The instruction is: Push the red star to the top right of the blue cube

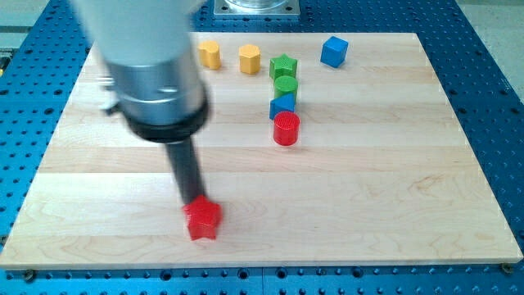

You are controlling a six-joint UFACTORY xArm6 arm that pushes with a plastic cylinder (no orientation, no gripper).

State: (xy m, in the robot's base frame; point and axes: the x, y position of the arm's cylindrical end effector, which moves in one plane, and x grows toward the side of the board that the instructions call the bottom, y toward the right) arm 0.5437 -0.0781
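The red star [203, 220] lies near the view's bottom, left of centre, on the wooden board [393, 188]. My tip [193, 201] touches the star's upper left edge. The blue cube [334, 51] sits far off at the view's top right, near the board's top edge. The arm's grey body [151, 65] fills the view's upper left and hides part of the board behind it.
Two yellow blocks [210, 54] [250, 59] sit at the view's top centre. A column runs down from a green star [283, 67] to a green cylinder [285, 85], a blue block [282, 105] and a red cylinder [286, 129].
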